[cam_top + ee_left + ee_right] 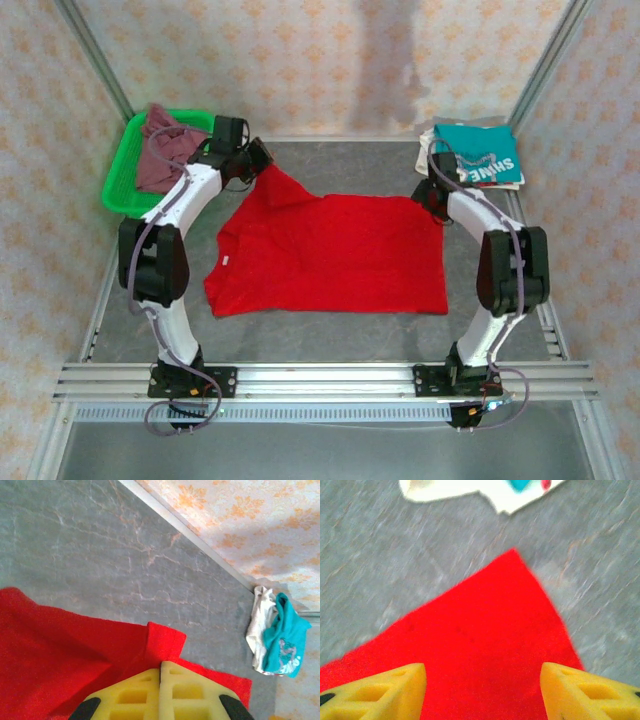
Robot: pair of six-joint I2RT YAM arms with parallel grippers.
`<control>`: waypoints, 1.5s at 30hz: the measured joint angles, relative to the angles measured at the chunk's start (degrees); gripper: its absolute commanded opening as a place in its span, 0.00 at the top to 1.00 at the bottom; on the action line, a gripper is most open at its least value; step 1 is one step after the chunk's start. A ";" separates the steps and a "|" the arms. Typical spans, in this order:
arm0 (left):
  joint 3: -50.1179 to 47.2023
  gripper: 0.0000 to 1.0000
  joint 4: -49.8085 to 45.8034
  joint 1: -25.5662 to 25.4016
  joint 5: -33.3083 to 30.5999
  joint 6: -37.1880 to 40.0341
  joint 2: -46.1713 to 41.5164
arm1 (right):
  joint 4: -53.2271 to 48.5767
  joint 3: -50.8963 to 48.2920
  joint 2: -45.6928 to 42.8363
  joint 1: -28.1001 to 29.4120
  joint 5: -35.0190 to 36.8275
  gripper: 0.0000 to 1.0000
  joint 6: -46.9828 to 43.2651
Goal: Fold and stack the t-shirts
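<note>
**One corner pinched, the other not: watch for a skewed fold**

The grey table (pixel 330 165) carries the red t-shirt (pixel 330 250), spread nearly flat across its middle, between the two arms. In the far left corner the green basket (pixel 115 185) holds the mauve t-shirt (pixel 160 150), crumpled. In the far right corner the teal t-shirt (pixel 480 150) lies folded on the whitish t-shirt (pixel 428 150).

Your left gripper (pixel 160 667) is at the shirt's far left corner, fingers pressed together on a small ridge of red cloth by the sleeve. Your right gripper (pixel 482 672) hangs over the far right corner with its fingers well apart and nothing between them. That corner lies flat on the table.

Risks, as I judge them:

- If you move the left side first, the shirt will probably drag and twist around its free right corner.
- The left pinch looks thin (a fold at the very fingertips), so a quick lift could let it slip out.
- If the right gripper closes too high, it may miss the single flat layer. The right wrist view is blurred, so confirm contact before you lift.
- The right corner sits near the folded stack, so a wide sweep there could disturb it.
</note>
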 measured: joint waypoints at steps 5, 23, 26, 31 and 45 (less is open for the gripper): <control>-4.63 1.00 0.26 -0.24 0.74 -2.45 -4.98 | -4.85 7.89 6.38 -1.68 2.80 0.37 -0.87; -15.08 1.00 -3.50 -1.01 6.38 -8.79 -19.30 | -12.44 25.11 24.22 -4.22 0.37 0.40 -1.60; -16.22 1.00 -5.14 -1.01 6.49 -8.74 -20.59 | -12.90 26.12 25.86 -4.22 0.17 0.46 -1.73; -16.37 1.00 -6.43 -0.96 6.45 -8.74 -21.86 | -13.46 28.09 26.93 -4.22 -0.26 0.81 -2.21; -15.72 1.00 -6.49 2.95 5.03 -8.00 -21.40 | -12.98 24.46 21.99 -4.22 -0.42 1.00 -2.43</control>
